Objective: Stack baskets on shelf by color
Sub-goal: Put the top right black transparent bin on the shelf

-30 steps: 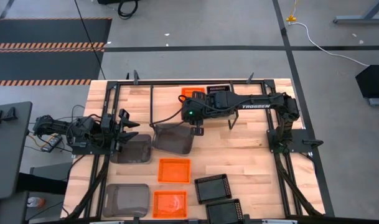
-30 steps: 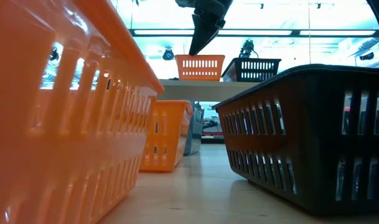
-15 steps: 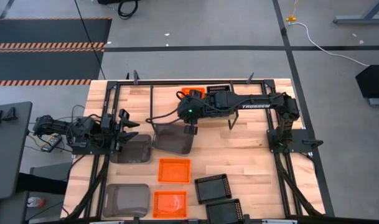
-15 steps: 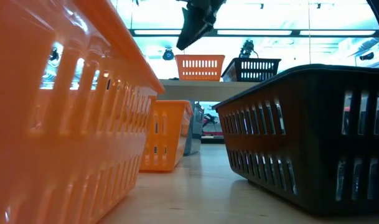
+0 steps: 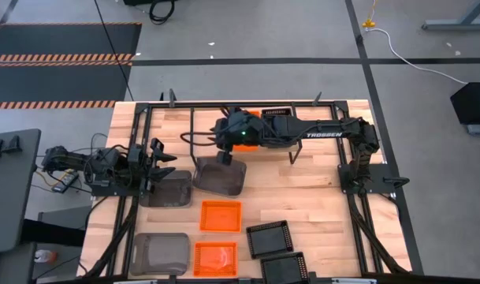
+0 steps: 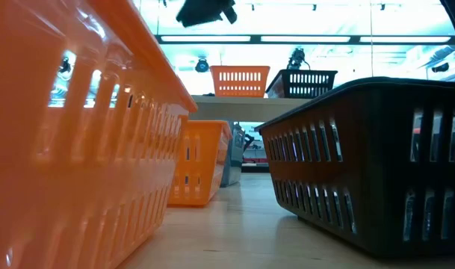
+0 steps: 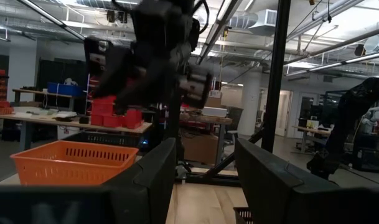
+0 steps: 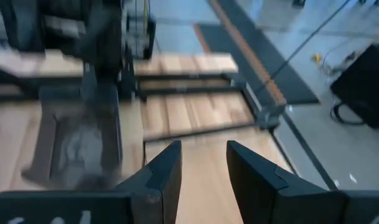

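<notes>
Orange baskets (image 5: 221,215) three, grey baskets (image 5: 219,176) three, black baskets (image 5: 269,238) three

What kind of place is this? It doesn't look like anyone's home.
Most likely a robotics lab or workshop. Two robot arms are bolted to a wooden table, the floor around it is bare concrete with striped hazard mats, and beyond it are workbenches, exposed ceiling pipes and storage bins.

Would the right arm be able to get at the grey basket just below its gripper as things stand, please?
Probably yes. In the high view the right gripper hangs over the far edge of the grey basket, its fingers apart in the wrist view, and nothing lies between them. The left gripper waits beside the neighbouring basket.
</notes>
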Robot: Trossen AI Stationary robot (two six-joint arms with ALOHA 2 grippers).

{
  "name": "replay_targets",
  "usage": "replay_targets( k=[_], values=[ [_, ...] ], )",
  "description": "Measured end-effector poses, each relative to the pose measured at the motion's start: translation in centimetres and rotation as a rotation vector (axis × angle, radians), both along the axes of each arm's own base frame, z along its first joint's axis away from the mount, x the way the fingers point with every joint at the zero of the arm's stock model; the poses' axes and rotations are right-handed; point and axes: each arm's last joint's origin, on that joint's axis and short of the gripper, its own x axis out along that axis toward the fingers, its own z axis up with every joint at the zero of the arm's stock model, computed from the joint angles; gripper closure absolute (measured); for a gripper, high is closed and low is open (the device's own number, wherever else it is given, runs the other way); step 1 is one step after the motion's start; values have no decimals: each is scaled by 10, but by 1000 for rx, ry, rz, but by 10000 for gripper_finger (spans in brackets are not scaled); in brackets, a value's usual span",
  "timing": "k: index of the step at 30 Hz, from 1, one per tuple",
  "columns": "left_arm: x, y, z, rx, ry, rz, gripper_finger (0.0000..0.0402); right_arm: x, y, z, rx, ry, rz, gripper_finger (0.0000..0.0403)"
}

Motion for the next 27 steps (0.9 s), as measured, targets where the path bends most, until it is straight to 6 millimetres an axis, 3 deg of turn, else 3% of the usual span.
replay_targets(
  k=[5,10,20,27],
  values=[
    [0,0,0,0,0,0,230,4,0,10,55,-128,-23,270],
    [0,0,0,0,0,0,230,3,3,6,189,-116,-6,270],
    [0,0,0,0,0,0,230,-5,11,-10,422,78,144,270],
    [0,0,0,0,0,0,230,-21,41,-26,591,343,268,270]
  ],
)
